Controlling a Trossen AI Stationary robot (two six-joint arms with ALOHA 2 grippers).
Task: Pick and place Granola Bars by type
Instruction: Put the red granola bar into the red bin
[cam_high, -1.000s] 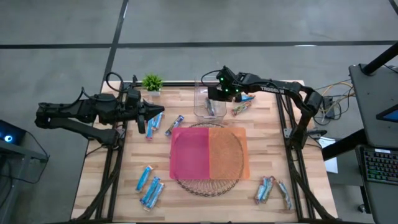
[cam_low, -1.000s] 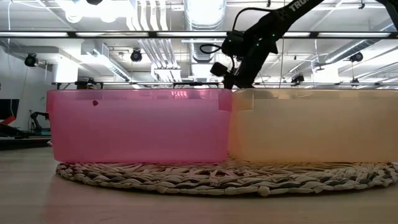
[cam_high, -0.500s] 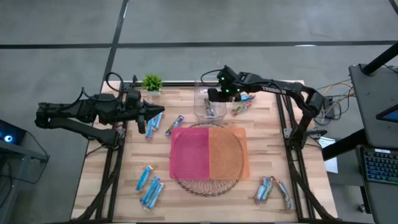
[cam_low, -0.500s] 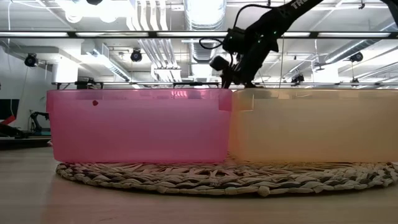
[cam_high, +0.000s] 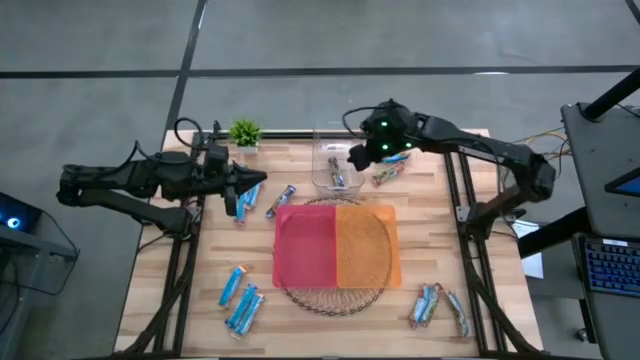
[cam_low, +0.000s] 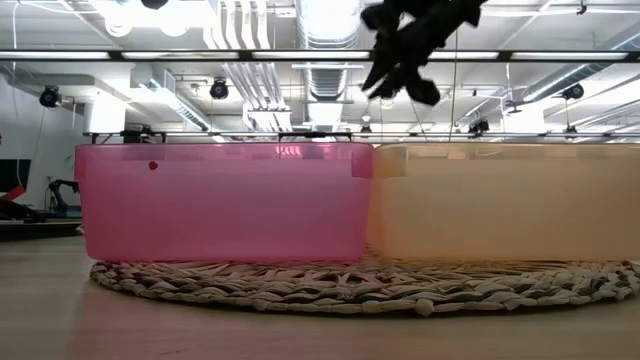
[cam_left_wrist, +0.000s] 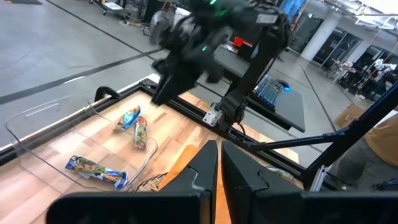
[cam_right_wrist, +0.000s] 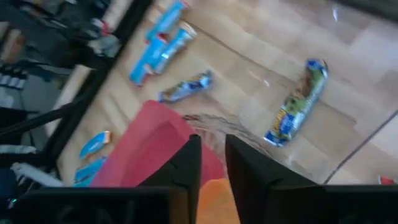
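Note:
Shiny wrapped granola bars lie scattered on the wooden table. One multicoloured bar (cam_high: 335, 172) (cam_right_wrist: 298, 112) lies flat on the floor of a clear container (cam_high: 322, 160). My right gripper (cam_high: 356, 158) (cam_right_wrist: 213, 152) hovers above that container, nearly shut and empty. My left gripper (cam_high: 241, 190) (cam_left_wrist: 219, 168) waits shut at the table's left, high above light blue bars (cam_high: 250, 195). A dark bar (cam_high: 280, 200) lies beside them. Two bars (cam_high: 390, 172) rest right of the container.
A pink bin (cam_high: 305, 245) and an orange bin (cam_high: 367, 245) stand side by side on a round woven mat (cam_high: 335, 298) at the table's middle. More bars lie near left (cam_high: 240, 298) and near right (cam_high: 437, 305). A small green plant (cam_high: 244, 132) stands at the far edge.
My right gripper has risen out of the clear container and drawn a little toward the table's right edge. In the low view it has climbed from bin-rim height to the top of the picture. The bar stays in the container.

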